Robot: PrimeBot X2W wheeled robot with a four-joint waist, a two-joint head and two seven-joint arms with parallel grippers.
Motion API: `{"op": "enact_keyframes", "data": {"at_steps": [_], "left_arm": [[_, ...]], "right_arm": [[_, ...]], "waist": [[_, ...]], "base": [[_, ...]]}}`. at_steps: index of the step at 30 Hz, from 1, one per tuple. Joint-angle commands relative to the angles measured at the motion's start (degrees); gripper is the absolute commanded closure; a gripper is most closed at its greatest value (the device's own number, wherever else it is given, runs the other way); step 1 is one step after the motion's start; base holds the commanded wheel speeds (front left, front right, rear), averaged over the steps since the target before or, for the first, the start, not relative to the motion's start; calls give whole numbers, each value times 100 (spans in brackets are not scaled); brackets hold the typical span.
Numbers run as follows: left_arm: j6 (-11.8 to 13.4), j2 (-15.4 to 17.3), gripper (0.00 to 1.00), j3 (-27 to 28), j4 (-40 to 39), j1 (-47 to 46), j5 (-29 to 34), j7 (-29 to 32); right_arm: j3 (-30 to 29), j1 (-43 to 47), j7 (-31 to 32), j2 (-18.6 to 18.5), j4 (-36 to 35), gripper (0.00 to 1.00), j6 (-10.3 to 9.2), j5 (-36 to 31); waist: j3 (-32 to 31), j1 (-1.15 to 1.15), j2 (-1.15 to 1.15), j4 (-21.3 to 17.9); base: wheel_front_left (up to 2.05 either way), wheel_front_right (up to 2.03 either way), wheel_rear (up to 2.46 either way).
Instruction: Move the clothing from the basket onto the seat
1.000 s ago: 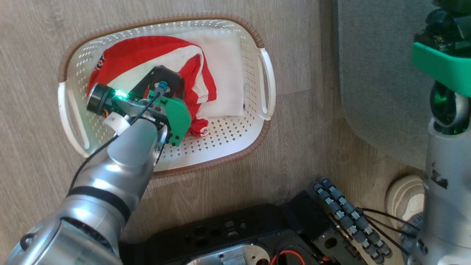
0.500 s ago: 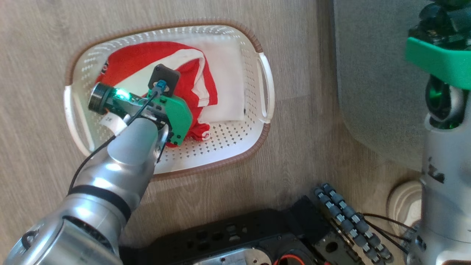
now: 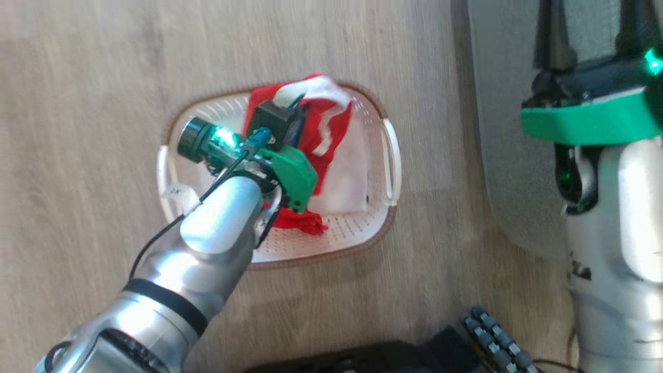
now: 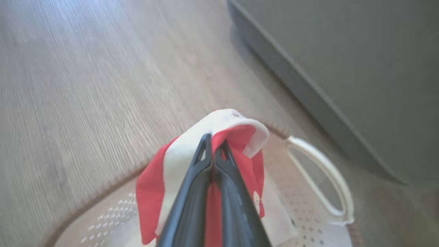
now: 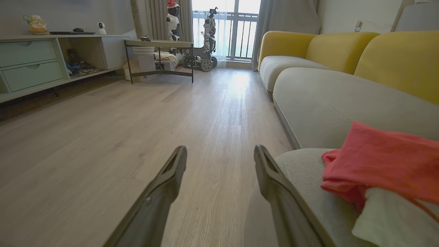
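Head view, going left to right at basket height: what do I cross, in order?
Bare wooden floor → basket, first handle → left gripper, shut on the clothing → the basket's other handle → seat → right arm.

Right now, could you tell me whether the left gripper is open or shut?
The left gripper is shut on the clothing: its fingers meet with red and white fabric pinched between them.

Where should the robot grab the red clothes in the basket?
Pinch the red clothes at the bunched red-and-white fold on top, coming from above: the walls of the basket block the sides, and that soft fold stands up. The left gripper is shut on it there.
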Motion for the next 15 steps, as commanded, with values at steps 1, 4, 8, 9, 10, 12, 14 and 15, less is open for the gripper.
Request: {"op": "enact_keyframes", "data": {"at_steps": [1, 4, 8, 9, 10, 12, 14, 15], "left_arm": [[58, 27, 100, 180, -256, 129, 15, -75], [73, 46, 100, 388, -857, 321, 97, -76], [31, 90, 100, 600, -1423, 534, 177, -77], [11, 113, 100, 645, -1518, 567, 186, -77], [-7, 134, 100, 691, -1617, 588, 194, -77], [-59, 185, 100, 759, -1795, 630, 221, -77], [-100, 230, 100, 825, -1950, 695, 229, -77], [-126, 250, 100, 842, -1995, 732, 218, -77]], "right_arm": [[79, 215, -28, 40, -130, 0, 40, 40], [63, 469, -28, 40, 91, 0, 40, 54], [35, 824, -28, 40, 366, 0, 40, 106], [23, 904, -28, 40, 427, 0, 40, 115], [14, 981, -28, 40, 485, 0, 40, 129], [14, 1133, -28, 40, 611, 0, 40, 154], [39, 1299, -28, 40, 749, 0, 40, 119], [50, 1385, -28, 40, 813, 0, 40, 101]], "waist": [[-453, 0, -1, 245], [-895, 0, -1, 392], [-1499, 0, -1, 553], [-1640, 0, -1, 582], [-1765, 0, -1, 605], [-2047, 0, -1, 643], [-2372, 0, -1, 671], [-2516, 0, -1, 682]], "base": [[0, 0, 0], [0, 0, 0], [0, 0, 0], [0, 0, 0], [0, 0, 0], [0, 0, 0], [0, 0, 0], [0, 0, 0]]}}
